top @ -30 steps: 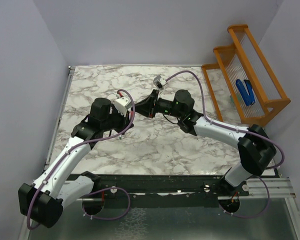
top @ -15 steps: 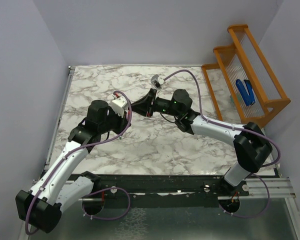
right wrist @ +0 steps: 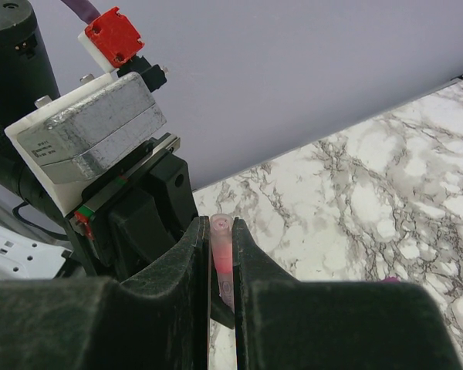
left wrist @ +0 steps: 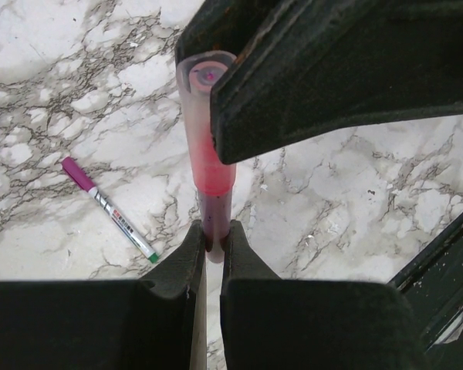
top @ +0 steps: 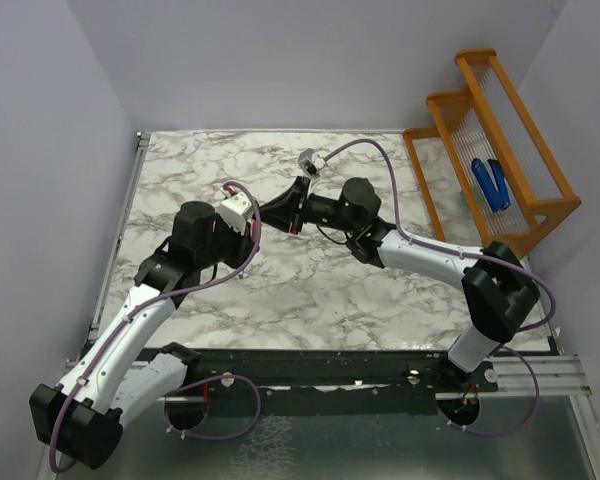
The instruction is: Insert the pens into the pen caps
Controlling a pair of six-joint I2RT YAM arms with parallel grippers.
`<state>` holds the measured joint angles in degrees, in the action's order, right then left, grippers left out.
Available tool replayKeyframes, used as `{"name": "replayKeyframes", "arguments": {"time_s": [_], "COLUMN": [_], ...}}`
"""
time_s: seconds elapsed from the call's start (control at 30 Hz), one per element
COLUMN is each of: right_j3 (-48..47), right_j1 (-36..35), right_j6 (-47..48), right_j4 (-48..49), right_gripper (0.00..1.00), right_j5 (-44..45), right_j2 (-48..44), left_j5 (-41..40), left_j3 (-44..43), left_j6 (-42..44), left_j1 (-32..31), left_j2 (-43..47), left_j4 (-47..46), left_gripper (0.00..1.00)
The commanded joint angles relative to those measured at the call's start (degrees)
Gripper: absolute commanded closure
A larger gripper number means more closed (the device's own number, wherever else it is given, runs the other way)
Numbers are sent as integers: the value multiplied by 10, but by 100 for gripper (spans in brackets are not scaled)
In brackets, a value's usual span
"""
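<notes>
A slim pink pen [left wrist: 208, 154] is held in the air between both grippers. My left gripper [left wrist: 212, 240] is shut on its dark purple lower end; I cannot tell whether that end is a cap. My right gripper [right wrist: 221, 239] is shut on the pen's [right wrist: 223, 254] whitish-pink upper part, and its black finger [left wrist: 332, 77] crosses the left wrist view. In the top view the left gripper [top: 260, 218] and right gripper [top: 280, 208] meet tip to tip above the table's middle. A whitish-grey pen [left wrist: 112, 212] with a magenta end lies on the marble. The orange cap and black marker are out of view.
An orange wooden rack [top: 500, 150] stands at the back right with blue chunky objects [top: 490, 183] in it. The marble table [top: 180, 160] is walled at the left and back. The left gripper's body [right wrist: 150, 216] fills the left of the right wrist view.
Both grippers, still joined at the pen, have drifted slightly left. The right arm has stretched further left.
</notes>
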<state>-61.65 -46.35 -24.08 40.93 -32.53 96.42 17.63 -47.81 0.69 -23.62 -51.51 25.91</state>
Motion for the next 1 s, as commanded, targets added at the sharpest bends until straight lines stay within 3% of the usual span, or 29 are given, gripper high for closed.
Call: {"name": "replayKeyframes", "arguments": {"time_s": [0.0,0.7,0.97], "right_j3": [59,48,62], "right_j1": [-42,-44,-42], "right_j6": [9,14,-9], "right_j4": [-269,-294,-251], "right_gripper": [100,100,99], "right_j5": [-109,-105,106], "right_j2": [77,96,4], "left_j5": [-19,-42,3], "left_j3": [-68,-59,-10], "left_j6": [10,31,16], "left_j1": [6,5,5], "left_j2": [63,79,80], "left_j4": [-349,-356,-291], "left_gripper": [100,100,100]}}
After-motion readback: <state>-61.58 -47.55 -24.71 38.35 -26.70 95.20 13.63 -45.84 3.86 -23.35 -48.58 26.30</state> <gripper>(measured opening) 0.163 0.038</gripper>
